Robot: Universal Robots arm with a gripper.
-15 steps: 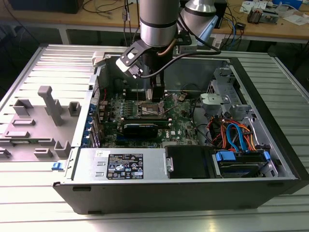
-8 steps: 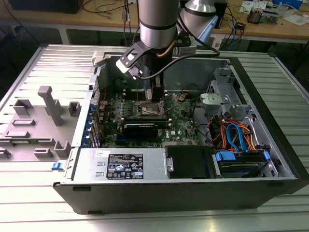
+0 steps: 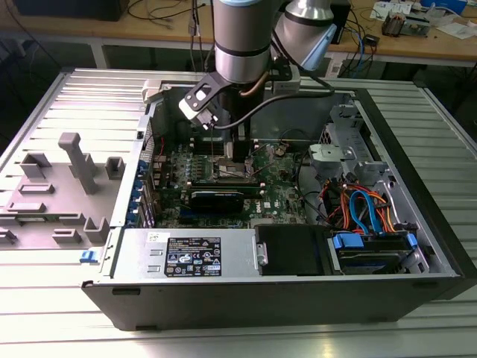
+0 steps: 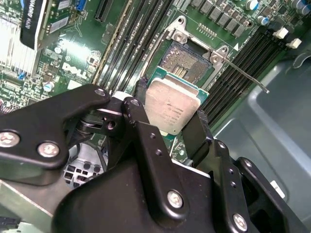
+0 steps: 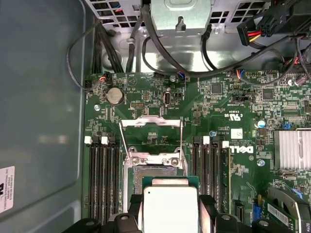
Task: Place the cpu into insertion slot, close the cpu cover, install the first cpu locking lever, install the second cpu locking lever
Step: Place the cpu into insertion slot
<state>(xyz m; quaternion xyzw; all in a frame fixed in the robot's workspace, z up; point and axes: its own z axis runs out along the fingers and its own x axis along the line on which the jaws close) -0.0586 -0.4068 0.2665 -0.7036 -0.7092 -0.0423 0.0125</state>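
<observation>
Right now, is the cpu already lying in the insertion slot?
No: in the second wrist view the gripper grips the cpu, and the insertion slot beyond it lies empty.

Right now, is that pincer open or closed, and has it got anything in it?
Pincer: part open, holding the cpu by two opposite edges, close to the uncovered insertion slot.

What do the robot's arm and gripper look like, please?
The arm is a silver-grey cylinder with a dark band and pale blue trim; a black cable loops off its wrist. The gripper is matte black, its fingers jointed bars with silver screws.
</observation>
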